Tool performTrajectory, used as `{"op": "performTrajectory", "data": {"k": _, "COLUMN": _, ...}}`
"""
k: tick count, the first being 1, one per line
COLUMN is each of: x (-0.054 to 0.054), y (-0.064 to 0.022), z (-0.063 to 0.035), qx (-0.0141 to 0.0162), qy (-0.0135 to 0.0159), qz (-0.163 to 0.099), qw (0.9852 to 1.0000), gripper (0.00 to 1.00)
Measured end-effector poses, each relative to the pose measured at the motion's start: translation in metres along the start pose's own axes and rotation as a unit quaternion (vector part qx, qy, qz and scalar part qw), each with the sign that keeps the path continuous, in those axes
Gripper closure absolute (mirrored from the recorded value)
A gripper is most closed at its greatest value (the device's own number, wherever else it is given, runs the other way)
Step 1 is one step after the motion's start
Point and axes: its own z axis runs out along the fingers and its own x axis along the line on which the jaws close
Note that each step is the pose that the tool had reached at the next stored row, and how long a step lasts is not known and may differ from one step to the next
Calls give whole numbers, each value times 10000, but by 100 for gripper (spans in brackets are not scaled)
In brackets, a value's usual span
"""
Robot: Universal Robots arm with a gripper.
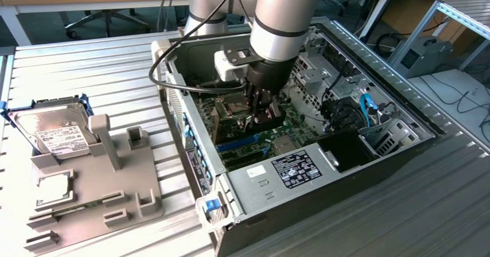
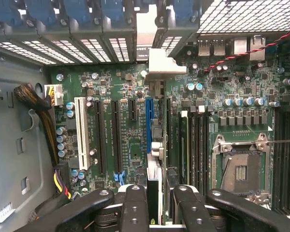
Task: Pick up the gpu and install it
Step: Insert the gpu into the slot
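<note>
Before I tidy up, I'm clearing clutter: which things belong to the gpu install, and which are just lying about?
In the job: gpu, gripped by the end effector; motherboard; computer case.
Lying about: hard drive; processor chip; grey holder tray.

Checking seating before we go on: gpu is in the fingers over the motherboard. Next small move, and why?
Probably a slow, short push straight down toward the board. The fingers are shut on the slim dark gpu card, which stands edge-on along the long blue slot, with its silver end bracket at the case's rear openings. I cannot tell if it is seated.
</note>
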Motion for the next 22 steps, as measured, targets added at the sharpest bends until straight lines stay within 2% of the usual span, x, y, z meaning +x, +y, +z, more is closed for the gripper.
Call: {"op": "performTrajectory", "data": {"k": 22, "x": 9, "y": 80, "z": 47, "qx": 0, "qy": 1, "qz": 0, "qw": 10000, "gripper": 74}}
